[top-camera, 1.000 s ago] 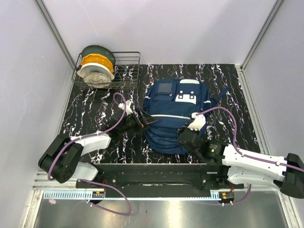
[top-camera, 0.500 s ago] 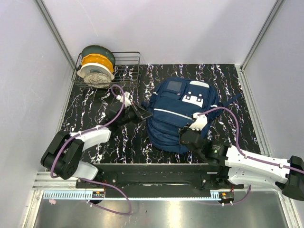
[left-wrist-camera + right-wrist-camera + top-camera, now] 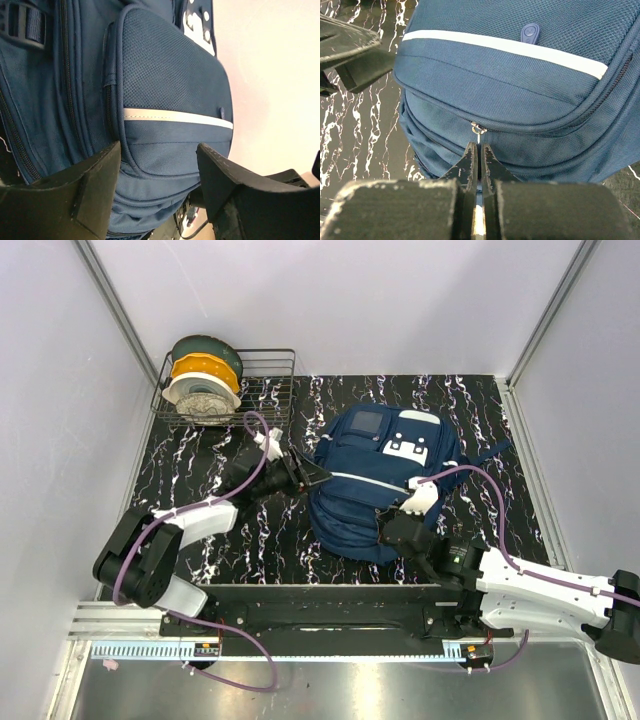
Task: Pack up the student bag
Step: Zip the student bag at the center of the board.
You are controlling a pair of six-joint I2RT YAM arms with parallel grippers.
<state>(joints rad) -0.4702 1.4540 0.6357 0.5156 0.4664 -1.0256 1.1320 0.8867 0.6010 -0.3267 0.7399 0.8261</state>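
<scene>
The student bag (image 3: 375, 475), a large navy backpack with a white stripe and white patches, lies mid-table and is tilted. My left gripper (image 3: 308, 478) is open at the bag's left side. In the left wrist view its fingers (image 3: 75, 192) stand wide apart around the bag's front pocket (image 3: 170, 100) without closing on it. My right gripper (image 3: 393, 531) is at the bag's near edge. In the right wrist view the right gripper (image 3: 479, 148) is shut on the zip pull (image 3: 478, 131) of the bag (image 3: 520, 75), just below the metal ring.
A wire basket (image 3: 262, 400) with several plates and bowls stands at the back left. Grey walls close in both sides and the back. The black marbled tabletop (image 3: 200, 470) lies around the bag. The left gripper's fingers show in the right wrist view (image 3: 355, 55).
The bag has swung and shifted to the right. My left gripper left the bag's side, then moved right, back against it. My right gripper stayed at the near edge.
</scene>
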